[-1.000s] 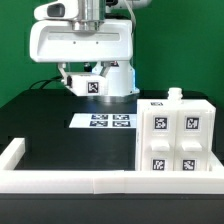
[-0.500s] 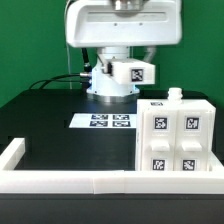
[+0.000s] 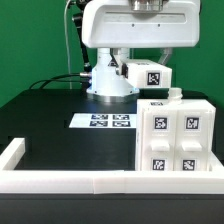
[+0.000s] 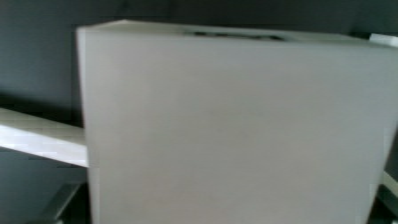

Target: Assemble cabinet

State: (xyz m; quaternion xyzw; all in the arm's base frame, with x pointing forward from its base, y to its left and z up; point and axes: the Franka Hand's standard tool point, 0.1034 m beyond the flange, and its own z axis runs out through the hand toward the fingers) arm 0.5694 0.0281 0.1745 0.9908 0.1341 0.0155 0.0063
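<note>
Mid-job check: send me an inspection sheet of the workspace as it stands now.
Surface: black table, marker board lying flat on it.
Job's things: cabinet body stands at the exterior view's right; tagged cabinet panel held in the air just above it in that view.
Clutter: nothing seen.
Grippers: tool shut on the cabinet panel, which fills the wrist view.
Cables: dark cable on the table, exterior view's left.
Surroundings: low white border wall in front; green backdrop.

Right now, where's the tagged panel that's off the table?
Exterior view, right of centre: the panel hangs in the gripper, just above and left of the box body, nearer the camera than the marker board.
</note>
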